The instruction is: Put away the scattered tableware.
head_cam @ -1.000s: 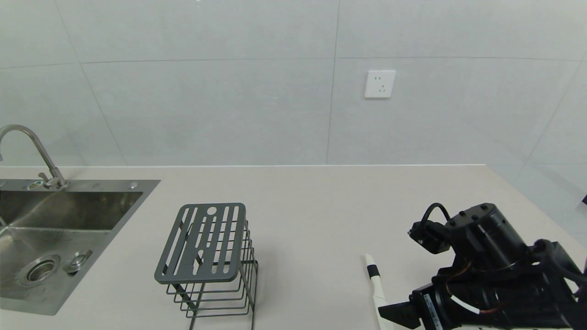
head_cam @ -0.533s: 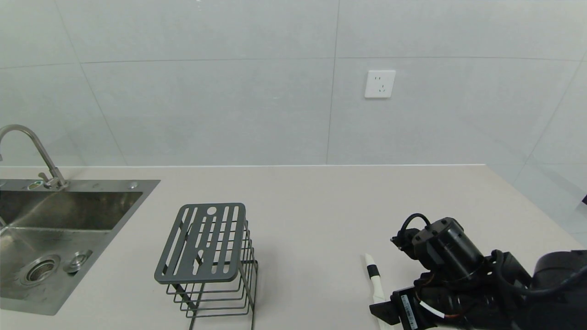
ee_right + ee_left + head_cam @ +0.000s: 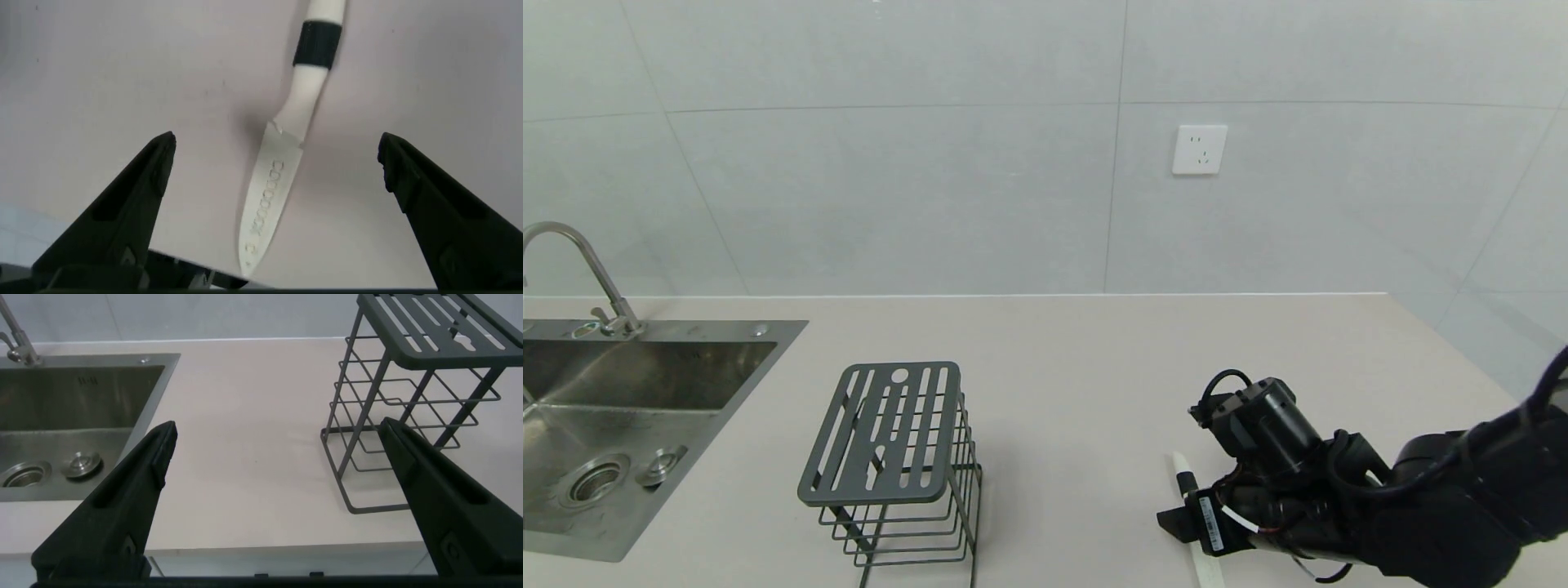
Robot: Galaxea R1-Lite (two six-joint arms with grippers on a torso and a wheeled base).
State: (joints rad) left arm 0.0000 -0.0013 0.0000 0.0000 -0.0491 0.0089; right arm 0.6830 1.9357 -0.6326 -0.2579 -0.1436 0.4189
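We are looking at a white knife point(image 3: 282, 159) that is lying flat on the pale countertop point(image 3: 1086, 359), close to its front edge and well to the right of the slotted knife rack point(image 3: 882, 429). Its handle, ringed by a black band, is pointing toward the wall, and its blade is pointing back toward the robot.

The right gripper point(image 3: 276, 143) is hanging directly over the knife with its jaws spread wide. The blade is lying between the two fingers, roughly midway, and the handle is running out past the fingertips. Bare countertop is showing on both sides of the knife, so neither finger is touching it.

The left gripper point(image 3: 278, 429) is hovering at the front of the countertop, also with its jaws spread and with nothing between them. The steel sink point(image 3: 90, 384) is lying off to one side of it and the rack to the other.

Against the frame from a second ago, we are seeing the right arm lower and farther to the left in the head view. Its wrist was then well to the right of the knife, and it is now sitting right over the blade end. The knife, the rack and the sink are lying where they were.
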